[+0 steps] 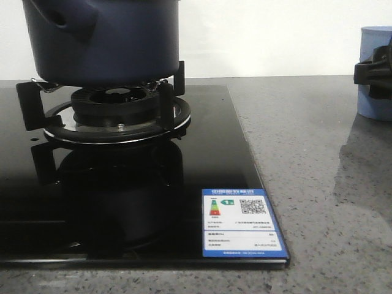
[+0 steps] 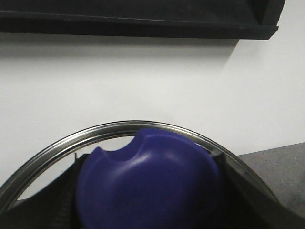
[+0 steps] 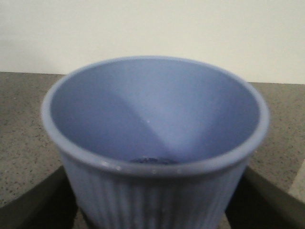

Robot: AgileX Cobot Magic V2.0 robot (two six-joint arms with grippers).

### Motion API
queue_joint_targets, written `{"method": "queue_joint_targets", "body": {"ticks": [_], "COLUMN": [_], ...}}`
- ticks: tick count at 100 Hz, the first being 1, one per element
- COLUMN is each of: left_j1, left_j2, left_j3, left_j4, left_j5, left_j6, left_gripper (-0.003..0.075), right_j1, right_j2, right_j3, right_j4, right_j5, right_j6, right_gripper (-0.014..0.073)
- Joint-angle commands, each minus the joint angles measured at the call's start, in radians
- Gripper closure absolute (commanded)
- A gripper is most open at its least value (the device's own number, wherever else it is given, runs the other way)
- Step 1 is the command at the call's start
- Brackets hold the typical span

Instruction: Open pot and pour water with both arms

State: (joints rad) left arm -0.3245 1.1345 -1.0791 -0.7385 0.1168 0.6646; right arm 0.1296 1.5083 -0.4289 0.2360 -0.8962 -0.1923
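Energy label [image 1: 244, 223] lower centre of front view, on glass hob [image 1: 122, 202]; burner [image 1: 116, 113] behind it, pot [image 1: 101, 37] on its supports, upper left. Cup [image 1: 375, 73] far right on counter [image 1: 318, 159], right gripper [image 3: 152, 214] grasping its ribbed wall. Left gripper [image 2: 147, 210] clenched on blue lid knob [image 2: 147, 181], steel lid rim [image 2: 119, 131] around it. Risks: lid slipping from smooth knob; cup squeezed or tipped, spilling water

My front camera cuts off the top of the dark navy-blue matte pot [image 1: 101, 40] and the right of the pale blue ribbed cup [image 1: 375, 73]. My right gripper [image 1: 371, 72] shows only as a black part at that edge.
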Motion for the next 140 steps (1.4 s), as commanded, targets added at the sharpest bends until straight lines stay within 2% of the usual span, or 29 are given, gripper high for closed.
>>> {"method": "queue_joint_targets", "body": {"ticks": [1, 21, 33, 54, 64, 87, 109, 140], "left_j1": [0.003, 0.003, 0.003, 0.003, 0.003, 0.003, 0.003, 0.003], "left_j2": [-0.030, -0.030, -0.030, -0.030, -0.030, -0.030, -0.030, -0.030], "left_j3": [-0.034, -0.034, -0.034, -0.034, -0.034, -0.034, -0.034, -0.034], "left_j4": [-0.012, -0.012, 0.009, 0.022, 0.023, 0.023, 0.027, 0.054], "left_j5": [-0.080, -0.082, -0.082, -0.082, -0.084, -0.117, -0.117, -0.133], "left_j6": [-0.005, -0.005, -0.005, -0.005, -0.005, -0.005, -0.005, -0.005], "left_gripper": [0.0395, 0.0395, 0.0395, 0.0395, 0.0395, 0.0395, 0.0395, 0.0395], "right_j1": [0.001, 0.005, 0.037, 0.115, 0.148, 0.233, 0.304, 0.451], "right_j2": [-0.039, -0.144, -0.219, -0.293, -0.293, -0.291, -0.220, -0.073], "right_j3": [-0.028, -0.028, -0.070, -0.228, -0.314, -0.504, -0.699, -0.960], "right_j4": [-0.026, -0.175, -0.219, -0.219, -0.236, -0.366, -0.462, -0.740], "right_j5": [-0.089, -0.044, 0.117, 0.401, 0.522, 0.757, 0.968, 1.212], "right_j6": [-0.001, -0.001, -0.001, -0.001, -0.001, -0.001, -0.001, -0.001], "right_gripper": [0.0210, 0.0210, 0.0210, 0.0210, 0.0210, 0.0210, 0.0210, 0.0210]}}
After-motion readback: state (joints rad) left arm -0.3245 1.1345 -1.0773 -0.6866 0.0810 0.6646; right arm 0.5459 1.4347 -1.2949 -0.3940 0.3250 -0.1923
